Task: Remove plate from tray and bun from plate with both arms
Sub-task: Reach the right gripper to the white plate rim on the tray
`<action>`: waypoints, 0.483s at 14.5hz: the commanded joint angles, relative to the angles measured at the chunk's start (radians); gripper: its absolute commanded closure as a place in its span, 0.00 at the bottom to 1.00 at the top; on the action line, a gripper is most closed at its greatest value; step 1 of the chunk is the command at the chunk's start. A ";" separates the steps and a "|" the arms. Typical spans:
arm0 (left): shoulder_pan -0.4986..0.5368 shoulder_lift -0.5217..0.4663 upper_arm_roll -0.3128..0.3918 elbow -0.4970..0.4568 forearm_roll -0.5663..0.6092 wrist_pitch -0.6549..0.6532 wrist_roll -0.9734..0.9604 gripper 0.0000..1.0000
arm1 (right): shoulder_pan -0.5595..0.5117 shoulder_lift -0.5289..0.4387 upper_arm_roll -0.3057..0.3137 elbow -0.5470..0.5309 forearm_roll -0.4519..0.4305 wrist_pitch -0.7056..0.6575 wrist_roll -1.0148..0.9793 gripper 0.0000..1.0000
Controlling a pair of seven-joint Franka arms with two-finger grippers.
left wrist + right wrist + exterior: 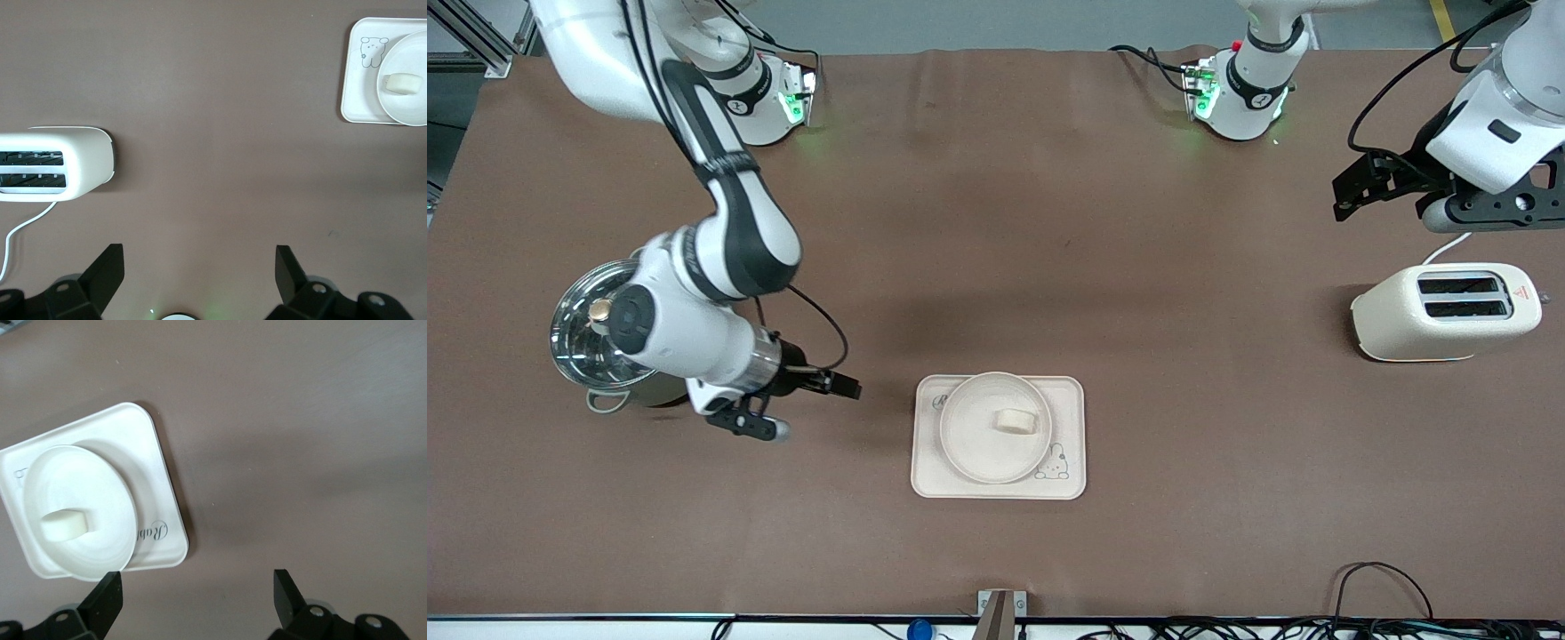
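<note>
Bun (1016,421) on plate (978,444) — plate on tray (1067,400)

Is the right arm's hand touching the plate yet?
Apart. The front view shows bare table between the right hand and the plate, which sits on the tray.

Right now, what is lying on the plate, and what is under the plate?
The bun lies on the plate. The plate sits on the tray. The plate covers the middle of the tray, so that part cannot be seen.
</note>
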 commanded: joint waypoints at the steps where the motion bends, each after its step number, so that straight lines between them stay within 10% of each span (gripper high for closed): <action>1: 0.005 0.021 -0.002 0.019 0.007 0.012 -0.005 0.00 | 0.088 0.088 -0.003 0.036 0.045 0.114 0.021 0.00; 7: 0.005 0.025 -0.002 0.024 0.005 0.029 -0.005 0.00 | 0.155 0.166 -0.003 0.052 0.132 0.207 0.025 0.00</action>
